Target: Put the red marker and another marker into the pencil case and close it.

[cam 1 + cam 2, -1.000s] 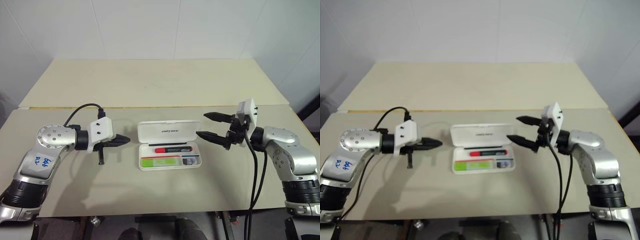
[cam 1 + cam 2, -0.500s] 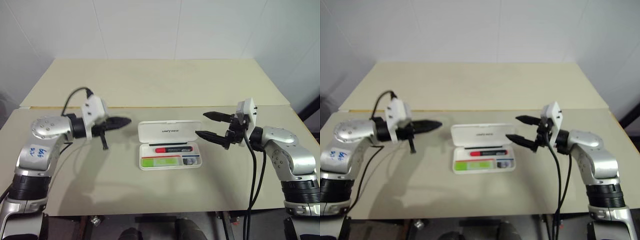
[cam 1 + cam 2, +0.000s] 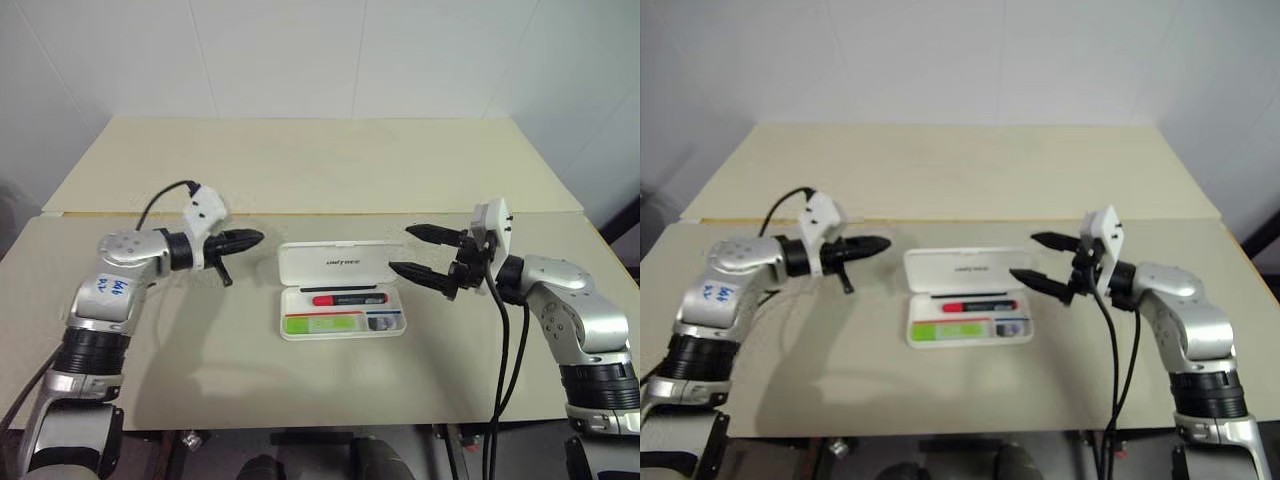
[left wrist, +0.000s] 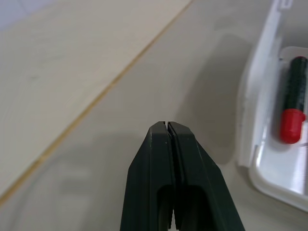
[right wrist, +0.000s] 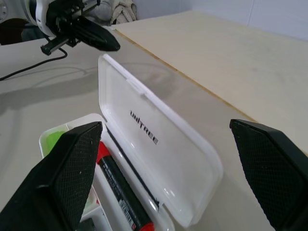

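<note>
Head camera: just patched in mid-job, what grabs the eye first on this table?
The white pencil case lies open in the middle of the table, its lid tipped back, with the red marker and the green marker already lying inside. The left gripper, shut and empty, points at the lid from the case's left. The right gripper hangs wide open at the case's right.

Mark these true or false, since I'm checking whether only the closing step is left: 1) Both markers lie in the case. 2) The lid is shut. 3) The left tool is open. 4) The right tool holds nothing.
1) True: the red marker and the lime-green marker lie in the pencil case.
2) False: the lid stands open.
3) False: the left tool is shut, empty.
4) True: the right tool is open, beside the case.
</note>
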{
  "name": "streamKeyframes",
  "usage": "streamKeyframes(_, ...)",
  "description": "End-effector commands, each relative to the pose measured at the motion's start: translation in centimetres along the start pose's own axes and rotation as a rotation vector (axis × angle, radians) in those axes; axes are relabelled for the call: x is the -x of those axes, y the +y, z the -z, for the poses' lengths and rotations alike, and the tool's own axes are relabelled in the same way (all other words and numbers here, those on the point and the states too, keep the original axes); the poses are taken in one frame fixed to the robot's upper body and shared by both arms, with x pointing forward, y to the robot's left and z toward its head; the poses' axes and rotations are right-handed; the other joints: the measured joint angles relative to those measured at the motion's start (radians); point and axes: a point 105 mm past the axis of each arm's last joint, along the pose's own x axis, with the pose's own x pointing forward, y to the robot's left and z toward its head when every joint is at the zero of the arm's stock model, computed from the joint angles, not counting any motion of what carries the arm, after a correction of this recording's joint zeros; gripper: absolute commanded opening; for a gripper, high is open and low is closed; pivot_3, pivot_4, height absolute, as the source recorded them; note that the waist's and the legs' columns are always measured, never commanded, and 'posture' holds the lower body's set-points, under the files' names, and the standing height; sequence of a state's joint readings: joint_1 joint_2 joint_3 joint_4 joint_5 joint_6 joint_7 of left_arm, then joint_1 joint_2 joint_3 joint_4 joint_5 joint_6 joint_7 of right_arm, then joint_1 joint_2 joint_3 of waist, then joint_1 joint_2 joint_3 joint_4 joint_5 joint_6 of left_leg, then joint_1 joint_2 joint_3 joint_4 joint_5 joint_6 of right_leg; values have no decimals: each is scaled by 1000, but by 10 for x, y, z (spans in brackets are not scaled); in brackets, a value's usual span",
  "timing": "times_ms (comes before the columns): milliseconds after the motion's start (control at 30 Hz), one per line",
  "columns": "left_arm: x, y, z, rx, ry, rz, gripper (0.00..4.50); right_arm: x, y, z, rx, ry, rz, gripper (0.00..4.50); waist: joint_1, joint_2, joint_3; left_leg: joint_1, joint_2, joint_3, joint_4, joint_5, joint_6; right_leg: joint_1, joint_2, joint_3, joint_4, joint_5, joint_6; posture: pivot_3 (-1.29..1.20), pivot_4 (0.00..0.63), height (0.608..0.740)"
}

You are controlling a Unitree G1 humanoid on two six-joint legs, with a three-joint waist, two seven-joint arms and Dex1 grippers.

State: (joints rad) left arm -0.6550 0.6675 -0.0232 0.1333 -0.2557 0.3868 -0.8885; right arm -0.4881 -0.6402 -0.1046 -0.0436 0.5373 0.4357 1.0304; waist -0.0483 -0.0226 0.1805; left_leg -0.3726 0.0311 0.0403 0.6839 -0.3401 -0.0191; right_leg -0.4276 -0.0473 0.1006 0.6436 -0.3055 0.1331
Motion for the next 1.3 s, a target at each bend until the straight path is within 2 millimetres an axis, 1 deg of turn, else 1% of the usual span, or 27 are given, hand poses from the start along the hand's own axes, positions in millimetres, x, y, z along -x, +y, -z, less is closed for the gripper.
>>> streamKeyframes(33,-4,0,-20,-66,-64,19,46,4,2,-16,52,-46,10,4500,1,0,0,0,0,0,0,0,0,0,0,0,0,0,0,0,150,740)
streamKeyframes(133,-12,-10,-29,-85,-123,79,46,5,4,-16,51,-48,19,4500,3,0,0,0,0,0,0,0,0,0,0,0,0,0,0,0,150,740)
streamKeyframes(267,-10,-23,-34,-114,-156,158,46,6,3,-17,52,-47,26,4500,3,0,0,0,0,0,0,0,-1,0,1,0,0,0,0,0,150,740)
streamKeyframes(500,-3,-40,-31,-169,-129,269,46,12,1,-18,57,-39,33,4500,5,0,0,0,0,0,0,0,0,0,1,0,0,0,0,0,150,740)
streamKeyframes(600,-2,-49,-30,-210,-102,324,46,17,-1,-21,57,-32,31,4500,10,0,0,0,0,0,0,0,0,0,1,0,0,0,0,0,150,740)
streamKeyframes(667,-3,-56,-27,-231,-80,364,46,21,-1,-23,55,-19,22,4500,15,0,0,0,0,0,0,0,0,0,1,0,0,0,0,0,150,740)
streamKeyframes(800,-14,-68,-21,-269,-30,400,46,26,-1,-24,55,10,1,4500,21,0,0,0,0,0,0,0,1,0,1,0,0,0,0,0,150,740)
streamKeyframes(867,-21,-71,-18,-271,-9,404,46,25,-1,-26,58,9,1,4500,21,0,0,0,0,0,0,0,1,0,1,0,-1,0,0,0,150,740)
streamKeyframes(1000,-28,-75,-9,-266,47,407,46,22,0,-29,61,-7,10,4500,20,0,0,0,0,0,0,0,1,0,1,0,-1,0,0,0,150,740)
streamKeyframes(1067,-32,-79,0,-273,93,414,46,20,1,-28,57,-18,15,4500,17,0,0,0,0,0,0,0,1,0,1,1,-1,0,0,0,150,740)
streamKeyframes(1167,-36,-87,10,-264,141,432,46,17,6,-26,46,-32,22,4500,19,0,0,1,0,0,0,0,1,0,1,1,-1,0,0,0,150,740)
streamKeyframes(1300,-38,-94,15,-256,178,448,46,14,9,-24,39,-43,30,4500,20,0,0,1,0,0,1,0,1,0,1,1,0,0,0,0,150,740)
